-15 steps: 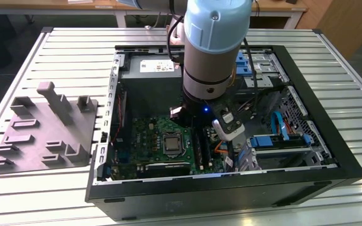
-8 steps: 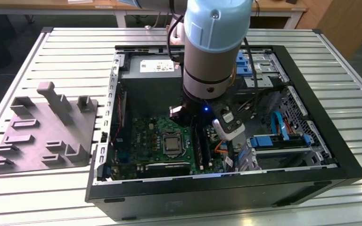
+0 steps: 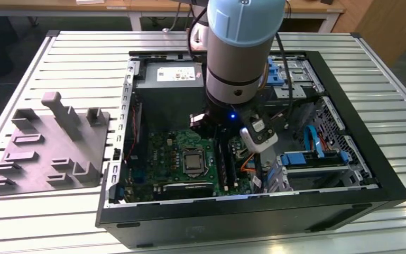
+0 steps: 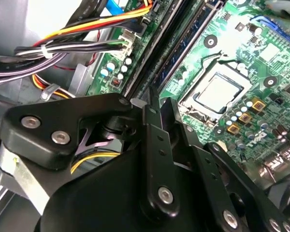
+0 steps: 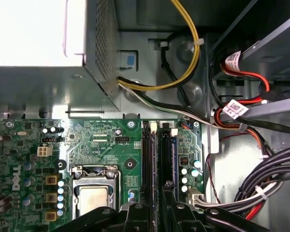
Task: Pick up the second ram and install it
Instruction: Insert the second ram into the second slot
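Tool (image 4: 154, 104) partly open over the second ram (image 4: 152, 99), edge-on right above the motherboard's socket strips (image 5: 157, 154), long axis parallel.

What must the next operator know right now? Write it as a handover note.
Claw: low inside the computer case, right over the memory slots beside the processor socket; partly open.
Memory stick: one stands in a slot near the claw; whether it is the second ram is unclear.
Fixture tray: on the table, at the exterior view's left of the case.
Done or left: seating of the second ram unconfirmed.
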Controlling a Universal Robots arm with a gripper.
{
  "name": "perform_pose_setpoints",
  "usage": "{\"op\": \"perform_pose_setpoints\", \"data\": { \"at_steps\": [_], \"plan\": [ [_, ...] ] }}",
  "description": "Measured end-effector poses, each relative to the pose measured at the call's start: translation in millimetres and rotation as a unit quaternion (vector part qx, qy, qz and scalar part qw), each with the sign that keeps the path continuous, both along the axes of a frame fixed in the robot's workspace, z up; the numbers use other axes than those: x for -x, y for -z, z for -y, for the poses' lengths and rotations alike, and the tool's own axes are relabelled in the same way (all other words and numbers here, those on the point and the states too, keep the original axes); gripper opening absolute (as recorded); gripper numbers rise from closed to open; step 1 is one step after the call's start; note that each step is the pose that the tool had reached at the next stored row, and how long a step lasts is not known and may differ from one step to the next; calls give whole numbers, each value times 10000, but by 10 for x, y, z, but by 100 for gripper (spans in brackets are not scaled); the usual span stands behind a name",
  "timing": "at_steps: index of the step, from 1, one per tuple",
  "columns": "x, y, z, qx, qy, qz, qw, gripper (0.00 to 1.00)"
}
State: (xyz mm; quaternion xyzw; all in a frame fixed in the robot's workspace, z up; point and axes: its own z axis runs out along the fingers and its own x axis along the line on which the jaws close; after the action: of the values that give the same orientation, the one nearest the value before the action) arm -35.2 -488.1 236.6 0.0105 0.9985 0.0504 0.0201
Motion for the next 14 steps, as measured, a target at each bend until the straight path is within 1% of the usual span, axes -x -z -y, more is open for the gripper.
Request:
{"op": "perform_pose_setpoints", "data": {
  "at_steps": [7, 8, 10, 14],
  "plan": [
    [0, -2, 0, 0, 0, 0, 10000, 25],
    [0, -2, 0, 0, 0, 0, 10000, 24],
    [0, -3, 0, 0, 0, 0, 10000, 11],
    [0, -4, 0, 0, 0, 0, 10000, 10]
  ]
}}
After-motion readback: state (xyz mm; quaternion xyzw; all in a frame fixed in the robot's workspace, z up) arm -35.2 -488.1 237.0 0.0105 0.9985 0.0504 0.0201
